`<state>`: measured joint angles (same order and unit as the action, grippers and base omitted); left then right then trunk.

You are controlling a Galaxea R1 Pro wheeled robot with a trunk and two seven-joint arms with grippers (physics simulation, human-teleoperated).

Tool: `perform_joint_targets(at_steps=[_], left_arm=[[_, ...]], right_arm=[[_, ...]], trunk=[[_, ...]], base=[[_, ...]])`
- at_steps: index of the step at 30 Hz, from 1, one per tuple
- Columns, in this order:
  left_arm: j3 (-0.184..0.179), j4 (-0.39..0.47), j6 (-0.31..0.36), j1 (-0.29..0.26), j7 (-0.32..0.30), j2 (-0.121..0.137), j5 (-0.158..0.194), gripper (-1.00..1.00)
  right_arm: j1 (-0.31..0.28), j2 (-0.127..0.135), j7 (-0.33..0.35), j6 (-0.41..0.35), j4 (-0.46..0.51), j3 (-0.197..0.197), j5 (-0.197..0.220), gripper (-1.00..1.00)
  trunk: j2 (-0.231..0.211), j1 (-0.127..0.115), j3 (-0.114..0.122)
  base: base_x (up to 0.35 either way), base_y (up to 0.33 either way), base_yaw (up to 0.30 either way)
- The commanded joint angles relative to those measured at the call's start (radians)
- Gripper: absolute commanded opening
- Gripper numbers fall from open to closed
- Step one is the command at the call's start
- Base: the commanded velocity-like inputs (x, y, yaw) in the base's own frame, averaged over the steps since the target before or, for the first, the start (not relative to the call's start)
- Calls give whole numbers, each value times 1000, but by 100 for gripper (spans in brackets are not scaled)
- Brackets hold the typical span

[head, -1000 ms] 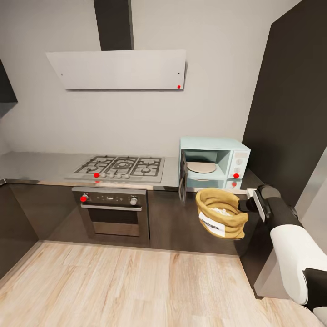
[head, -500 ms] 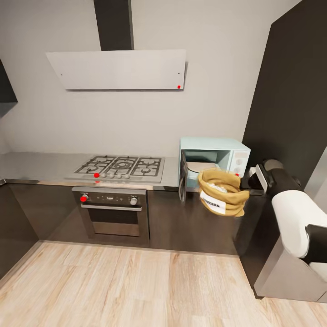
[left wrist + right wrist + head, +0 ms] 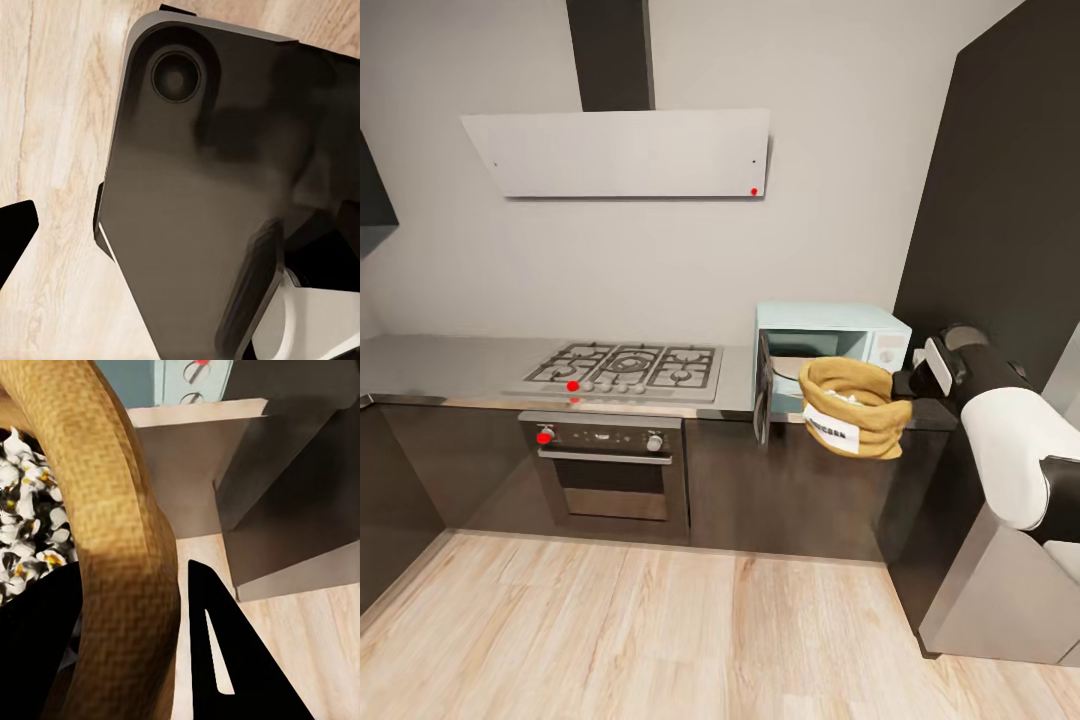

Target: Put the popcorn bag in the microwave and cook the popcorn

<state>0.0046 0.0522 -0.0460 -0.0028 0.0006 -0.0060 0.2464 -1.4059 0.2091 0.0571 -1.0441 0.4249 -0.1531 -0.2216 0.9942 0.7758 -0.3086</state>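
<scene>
Head view showed the right claw [image 3: 908,384] clamped on the popcorn bag [image 3: 853,407] rim, bag hanging just before the open microwave [image 3: 830,352]; left claw state unclear.

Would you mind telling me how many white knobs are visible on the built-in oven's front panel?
1: a white knob at the right end of the oven panel; the left end carries a red dot, which may hide another.
</scene>
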Motion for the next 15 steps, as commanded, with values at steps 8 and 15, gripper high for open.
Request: perform_joint_targets(at_steps=[8, 15], left_arm=[[0, 0, -2, 0, 0, 0, 9, 100], [0, 0, -2, 0, -1, 0, 8, 100]], right_arm=[[-1, -9, 12, -3, 3, -8, -7, -100], [-1, -13, 12, -3, 6, -9, -6, -100]], trunk=[[1, 0, -1], [1, 0, -1]], base=[[1, 0, 0], [207, 0, 0]])
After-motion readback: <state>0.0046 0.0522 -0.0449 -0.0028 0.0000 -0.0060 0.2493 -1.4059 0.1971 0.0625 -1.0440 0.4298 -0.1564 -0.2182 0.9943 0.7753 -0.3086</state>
